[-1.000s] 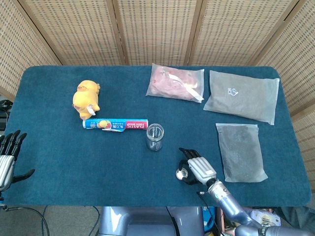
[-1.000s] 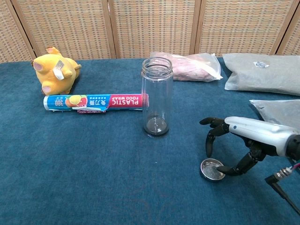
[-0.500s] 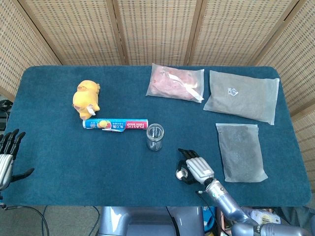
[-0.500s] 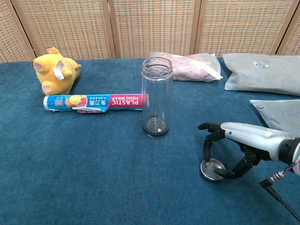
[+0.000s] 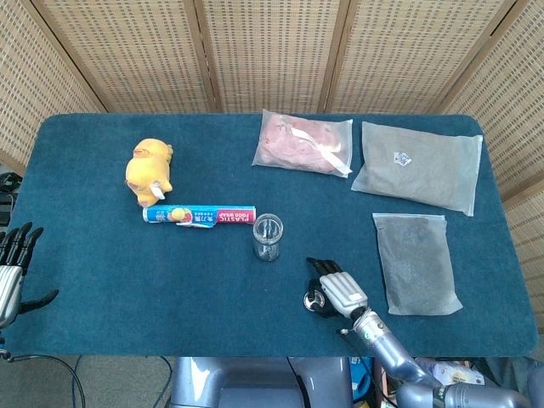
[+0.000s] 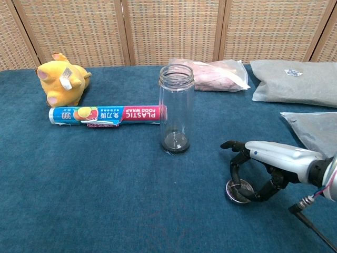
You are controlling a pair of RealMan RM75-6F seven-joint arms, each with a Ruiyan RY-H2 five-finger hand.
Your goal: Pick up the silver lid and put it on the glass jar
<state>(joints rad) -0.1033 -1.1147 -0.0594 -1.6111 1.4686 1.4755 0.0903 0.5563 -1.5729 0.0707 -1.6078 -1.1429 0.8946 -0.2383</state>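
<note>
The silver lid (image 6: 237, 191) lies flat on the blue table cloth, rim up, to the right of the glass jar and nearer the front edge. My right hand (image 6: 261, 164) arches over it. Its fingers (image 6: 235, 174) come down on the lid's far left rim and the thumb presses the near right rim, so the lid is pinched. In the head view the lid (image 5: 314, 298) peeks out left of that hand (image 5: 338, 290). The glass jar (image 6: 176, 108) (image 5: 267, 236) stands upright and uncovered. My left hand (image 5: 12, 270) hovers off the table's left edge, fingers spread, holding nothing.
A plastic wrap roll (image 6: 105, 114) lies left of the jar, with a yellow plush toy (image 6: 61, 78) behind it. A pink bag (image 6: 217, 74) and two grey bags (image 6: 295, 81) (image 5: 416, 261) lie at the back and right. A black cable (image 6: 310, 224) trails from my right wrist.
My right hand has sunk lower and shifted slightly left, and its fingers and thumb have closed in on the lid's rim. The left hand has stayed where it was.
</note>
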